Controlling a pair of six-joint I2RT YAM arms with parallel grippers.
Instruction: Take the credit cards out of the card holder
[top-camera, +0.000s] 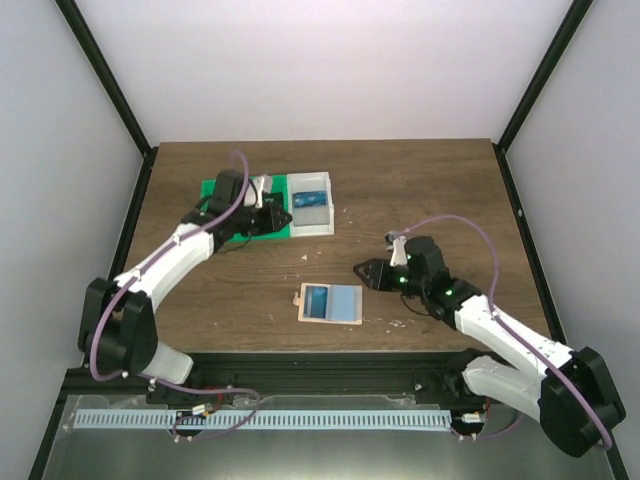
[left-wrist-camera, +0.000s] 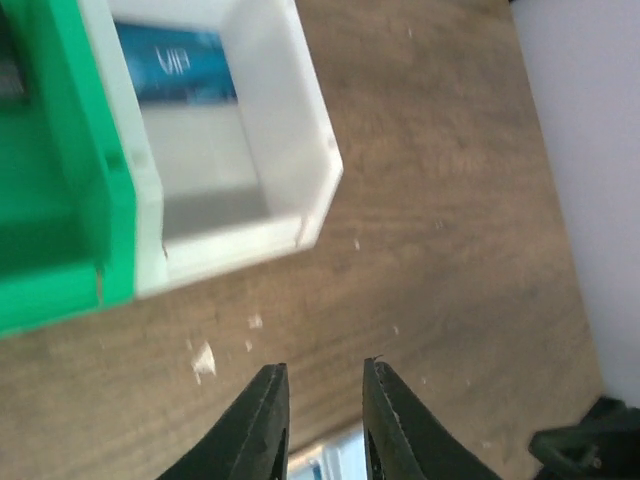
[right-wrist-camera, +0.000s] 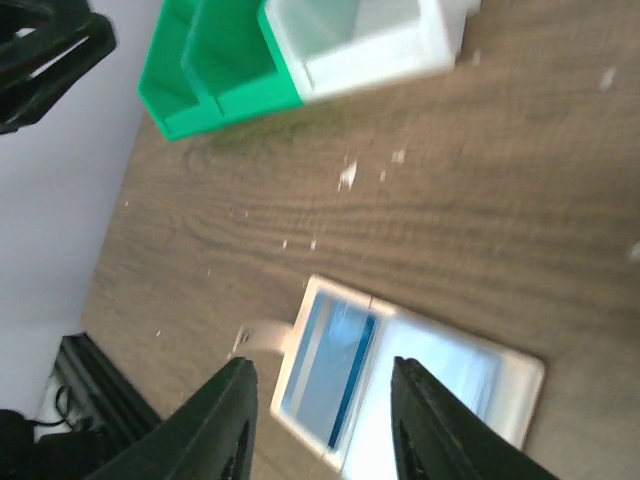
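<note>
While right pincer (top-camera: 365, 272) hovers half-open, empty | holder (right-wrist-camera: 480, 380) just ahead of it, card (right-wrist-camera: 330, 370) inside | left pincer (left-wrist-camera: 322, 368) narrow, empty, bin (left-wrist-camera: 285, 120) ahead | step: reach for card | next: lower, pinch card edge, pull.

white walls (top-camera: 300, 60), dark wood table (top-camera: 430, 190)

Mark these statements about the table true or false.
The card holder lies on the table, outside both bins. True.
The white bin is empty. False: a dark blue card lies in it.
The right pincer grips the card holder. False: it is open, holding nothing.
The green bin stands right against the white bin. True.
The left pincer holds a card. False: it is open and empty.
</note>
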